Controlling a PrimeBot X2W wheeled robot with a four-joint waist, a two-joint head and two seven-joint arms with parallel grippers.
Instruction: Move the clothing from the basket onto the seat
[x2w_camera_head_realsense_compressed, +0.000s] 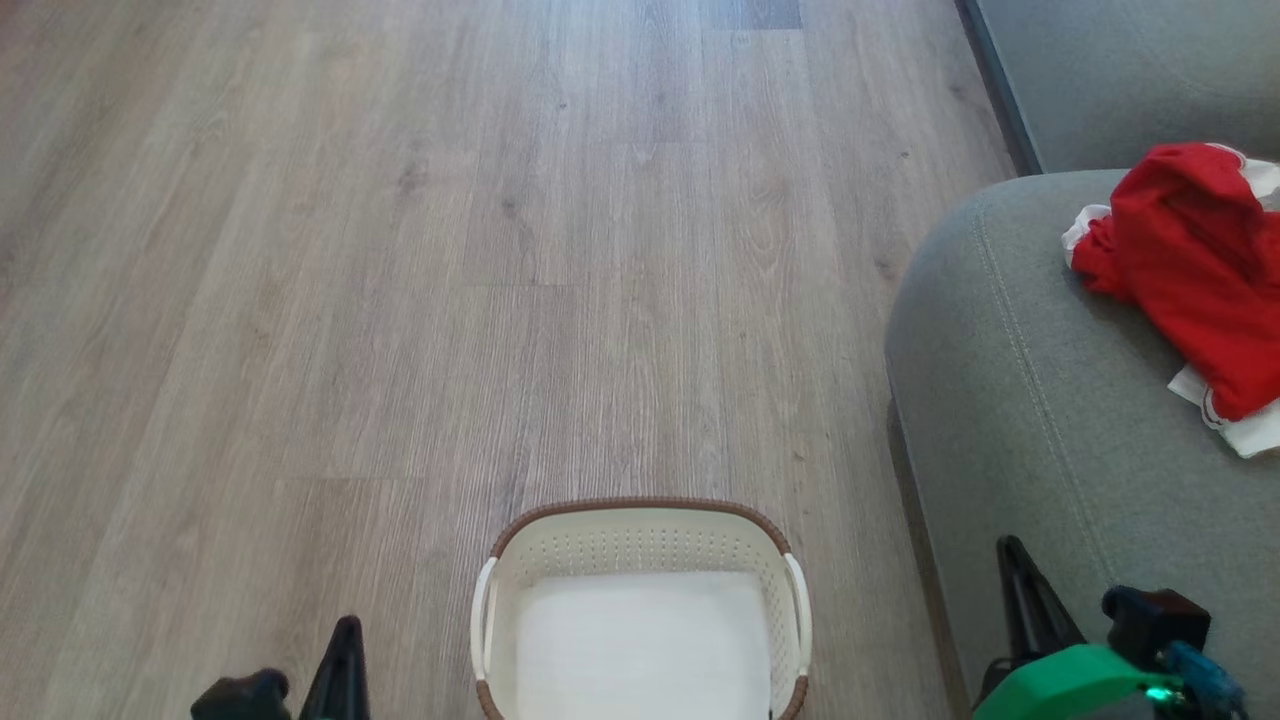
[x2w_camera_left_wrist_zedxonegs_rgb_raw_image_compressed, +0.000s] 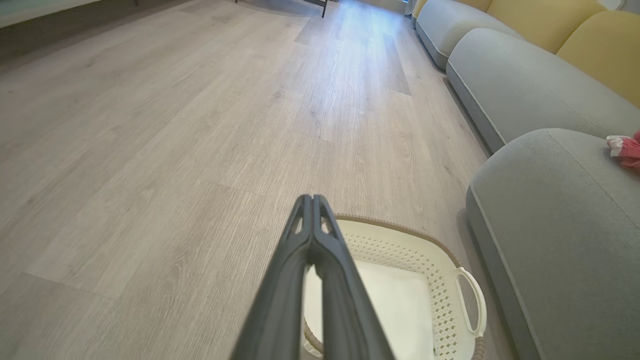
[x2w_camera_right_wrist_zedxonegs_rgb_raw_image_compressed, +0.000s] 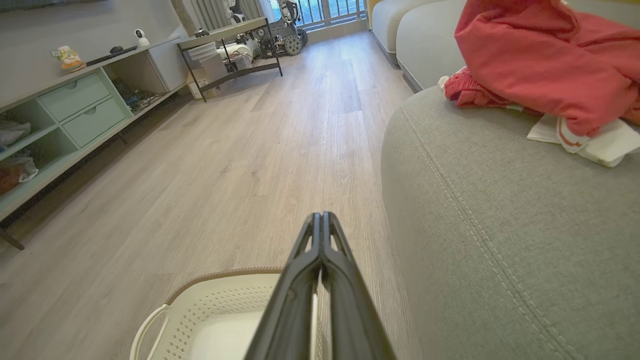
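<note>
The red clothing (x2w_camera_head_realsense_compressed: 1195, 270) with white trim lies crumpled on the grey seat (x2w_camera_head_realsense_compressed: 1040, 400) at the right; the right wrist view shows the clothing (x2w_camera_right_wrist_zedxonegs_rgb_raw_image_compressed: 545, 60) piled on the seat (x2w_camera_right_wrist_zedxonegs_rgb_raw_image_compressed: 500, 240). The white basket (x2w_camera_head_realsense_compressed: 640, 545) with its brown rim stands on the floor at bottom centre, its white bottom bare. My left gripper (x2w_camera_left_wrist_zedxonegs_rgb_raw_image_compressed: 312, 200) is shut with nothing between its fingers, left of the basket (x2w_camera_left_wrist_zedxonegs_rgb_raw_image_compressed: 440, 280). My right gripper (x2w_camera_right_wrist_zedxonegs_rgb_raw_image_compressed: 320, 217) is shut and holds nothing, over the edge of the seat. In the head view the left gripper (x2w_camera_head_realsense_compressed: 347, 630) and the right gripper (x2w_camera_head_realsense_compressed: 1012, 550) sit low.
Pale wood-look floor (x2w_camera_head_realsense_compressed: 400, 250) stretches ahead and to the left. A low cabinet with green drawers (x2w_camera_right_wrist_zedxonegs_rgb_raw_image_compressed: 75, 105) lines the left wall, with a metal shelf rack (x2w_camera_right_wrist_zedxonegs_rgb_raw_image_compressed: 235, 55) beyond it. More grey sofa sections with yellow cushions (x2w_camera_left_wrist_zedxonegs_rgb_raw_image_compressed: 545, 20) run along the right.
</note>
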